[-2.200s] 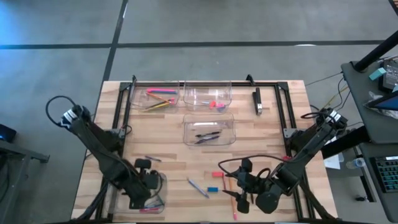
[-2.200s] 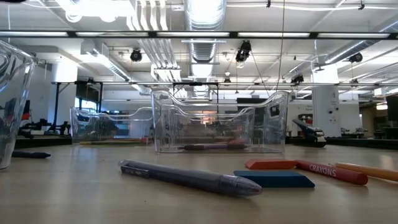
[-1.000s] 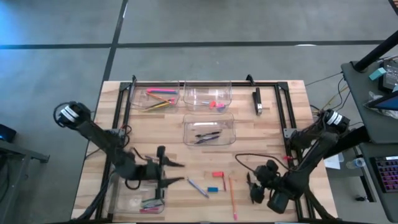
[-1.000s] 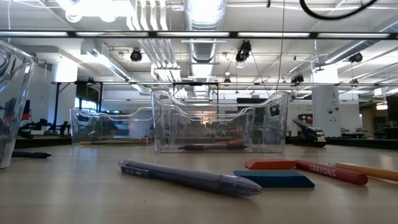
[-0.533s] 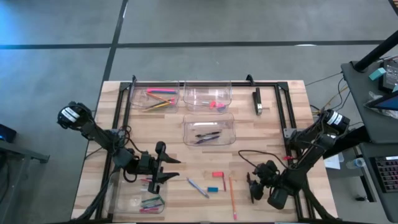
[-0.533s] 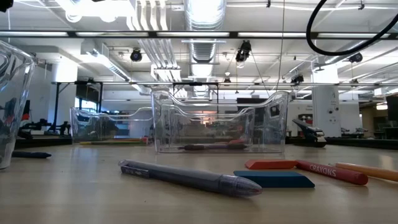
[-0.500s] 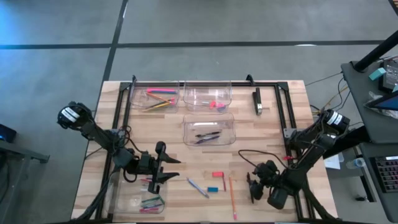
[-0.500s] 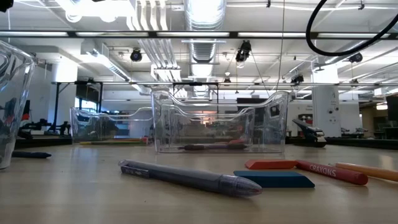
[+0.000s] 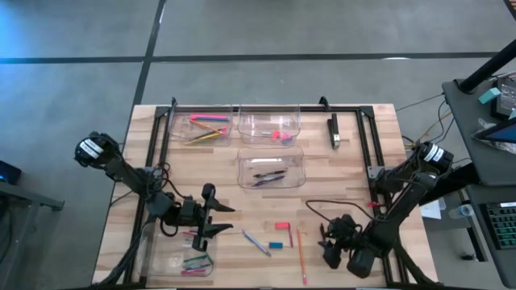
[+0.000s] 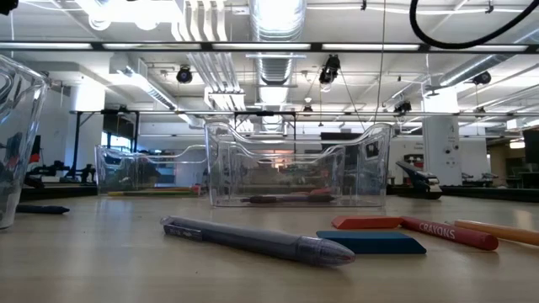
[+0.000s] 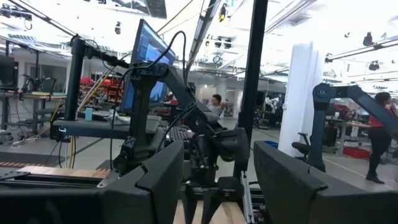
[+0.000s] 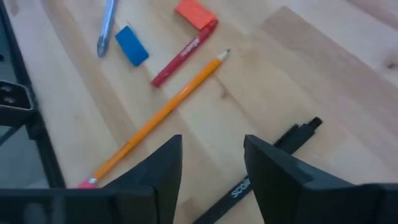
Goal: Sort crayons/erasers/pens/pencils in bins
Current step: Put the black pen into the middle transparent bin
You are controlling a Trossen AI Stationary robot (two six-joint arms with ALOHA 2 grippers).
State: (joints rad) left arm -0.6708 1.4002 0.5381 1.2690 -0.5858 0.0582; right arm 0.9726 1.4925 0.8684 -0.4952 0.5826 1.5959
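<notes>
Wooden planks make up the counter (image 9: 242,205), which is seen from above with a concrete floor around it. At the near left, a clear bin (image 9: 179,256) with crayons (image 9: 193,261) inside is found beside the left tool (image 9: 211,216), which is held level above the counter with its fingers (image 11: 163,176) parted and nothing between them. Further back, a bin of pencils (image 9: 208,127), a bin with an eraser (image 9: 280,135) and a bin of pens (image 9: 268,175) are set. Loose on the counter are a pen (image 10: 257,240), a blue eraser (image 12: 132,45), a red eraser (image 12: 194,14), a red crayon (image 12: 184,53) and an orange pencil (image 12: 160,115). To the right, the right tool (image 9: 329,242) is held low, empty, half open above a black pen (image 12: 264,165).
</notes>
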